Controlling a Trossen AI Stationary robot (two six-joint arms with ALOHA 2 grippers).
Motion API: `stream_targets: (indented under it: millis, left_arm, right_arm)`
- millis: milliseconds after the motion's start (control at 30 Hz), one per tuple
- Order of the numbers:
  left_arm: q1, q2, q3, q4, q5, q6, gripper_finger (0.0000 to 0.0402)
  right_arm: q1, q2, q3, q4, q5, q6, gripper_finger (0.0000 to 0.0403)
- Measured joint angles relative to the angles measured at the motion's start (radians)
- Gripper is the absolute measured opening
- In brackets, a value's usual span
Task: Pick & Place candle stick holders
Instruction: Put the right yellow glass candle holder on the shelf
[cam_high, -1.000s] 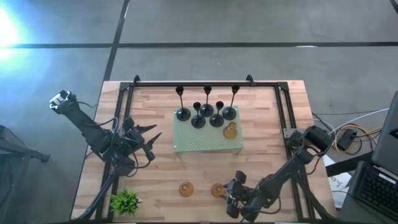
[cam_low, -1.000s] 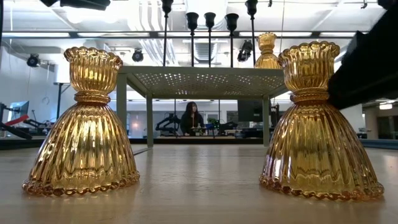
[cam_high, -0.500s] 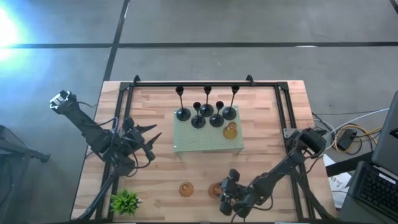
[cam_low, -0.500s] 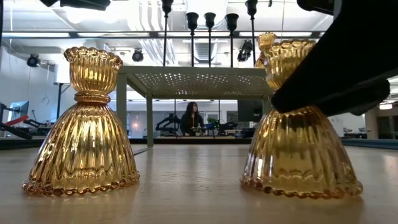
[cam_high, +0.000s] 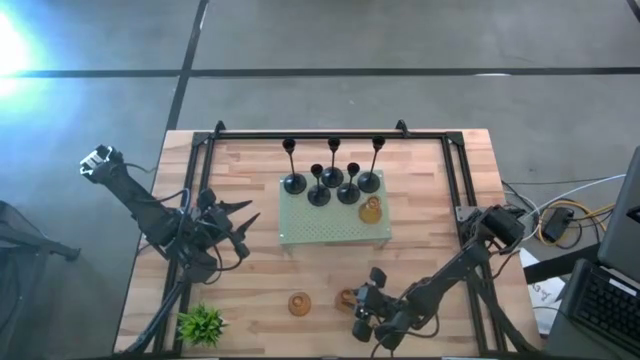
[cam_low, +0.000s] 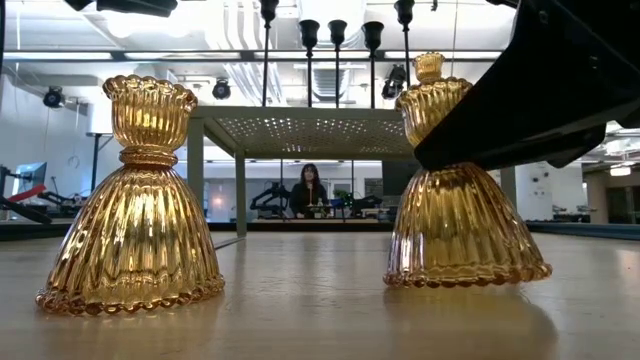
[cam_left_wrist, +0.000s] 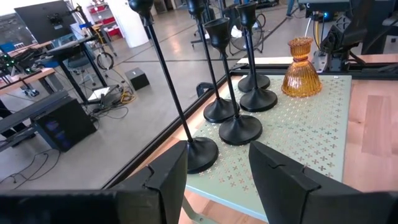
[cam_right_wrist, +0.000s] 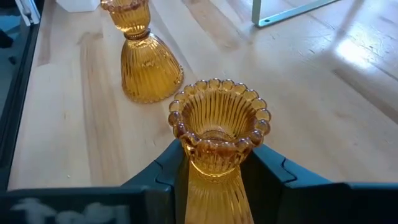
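Two amber holders stand near the table's front: one (cam_high: 298, 302) stands alone on its base, the other (cam_high: 347, 298) is in my right gripper (cam_high: 356, 303), which is shut on it. A third amber holder (cam_high: 370, 209) and several black holders (cam_high: 331, 180) stand on the green perforated platform (cam_high: 300, 232). My left gripper (cam_high: 243, 225) is open and empty, left of the platform, facing the black holders (cam_left_wrist: 239, 127). My right gripper pinches the amber holder's narrow neck (cam_right_wrist: 214, 167), just below its flared cup, between its two fingers (cam_right_wrist: 171, 165). The fingers come from the table's right, slanting a little down (cam_low: 500, 130). The holder stands nearly upright, slightly tipped; whether its base (cam_low: 465, 275) is clear of the table, I cannot tell.
A small green plant (cam_high: 203, 322) stands at the near left corner. A black frame rail (cam_high: 310, 133) runs along the table's far edge. Bare wood lies between the platform and the front holders. A person (cam_low: 308, 190) shows far off in the room.
My right gripper has moved toward the table's left and come onto the right amber holder's neck. The holder has shifted leftward and away from the near edge, tipping slightly. The other amber holder has stayed put.
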Motion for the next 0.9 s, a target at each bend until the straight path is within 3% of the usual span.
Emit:
stream_targets:
  millis: [167, 367, 633, 767, 900]
  left_arm:
    - [-0.001, 0.000, 0.000, 0.000, 0.000, 0.000, 0.0177]
    - [-0.001, 0.000, 0.000, 0.000, 0.000, 0.000, 0.0177]
    - [0.000, 0.000, 0.000, 0.000, 0.000, 0.000, 0.0177]
    - [0.000, 0.000, 0.000, 0.000, 0.000, 0.000, 0.0177]
    - [0.000, 0.000, 0.000, 0.000, 0.000, 0.000, 0.0177]
  right_arm:
    - [-0.007, -0.041, -0.001, -0.007, 0.014, 0.002, 0.0107]
    - [-0.066, -0.195, -0.001, -0.038, 0.001, -0.072, 0.0107]
    - [-0.156, -0.424, 0.000, -0.083, -0.299, -0.388, 0.0107]
    - [-0.191, -0.485, 0.001, -0.057, -0.164, -0.355, 0.0107]
    - [-0.226, -0.462, 0.000, -0.004, -0.076, -0.352, 0.0107]
